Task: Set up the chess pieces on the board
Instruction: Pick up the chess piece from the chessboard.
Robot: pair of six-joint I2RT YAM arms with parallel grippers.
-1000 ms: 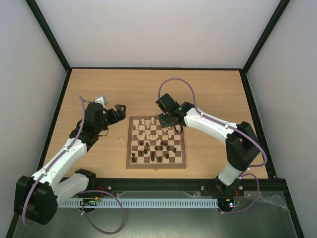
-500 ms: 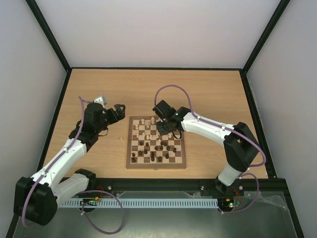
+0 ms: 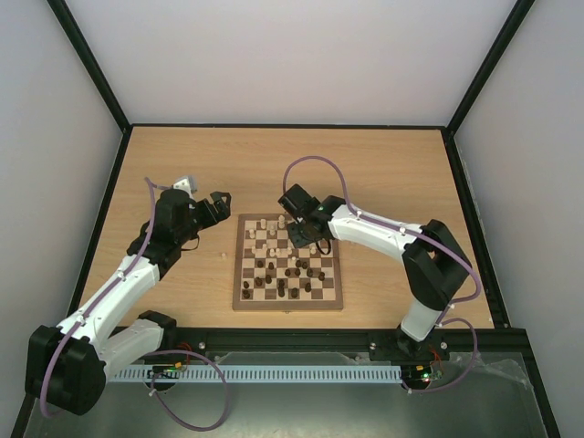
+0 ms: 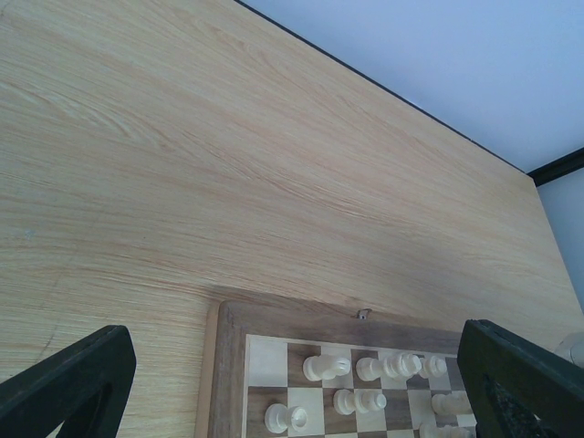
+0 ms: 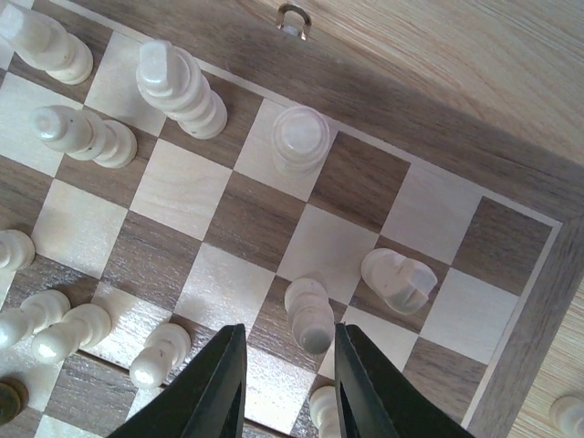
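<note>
The board point(image 3: 239, 274) lies mid-table between the arms, with cream pieces point(image 3: 265, 234) on its far rows and dark brown pieces point(image 3: 294, 272) on its near rows. My right gripper point(image 3: 307, 239) hangs low over the far right part of the board. In the right wrist view it point(image 5: 290, 379) is open, with a standing cream piece point(image 5: 308, 315) just ahead between the fingertips point(image 5: 219, 383), untouched. A cream knight point(image 5: 399, 279) stands to its right. My left gripper point(image 3: 219, 201) is open and empty, off the board's far left corner point(image 4: 228, 365); cream pieces point(image 4: 327, 367) show there.
A single cream piece point(image 3: 222, 255) lies on the table left of the board. Another cream piece point(image 5: 570, 415) lies off the board's right edge. A small metal clasp point(image 5: 292, 18) sits on the board's far border. Black-framed walls enclose the table.
My right gripper has moved left and toward the near side, over the board's far right squares, ending above a cream piece. The left arm has not moved.
</note>
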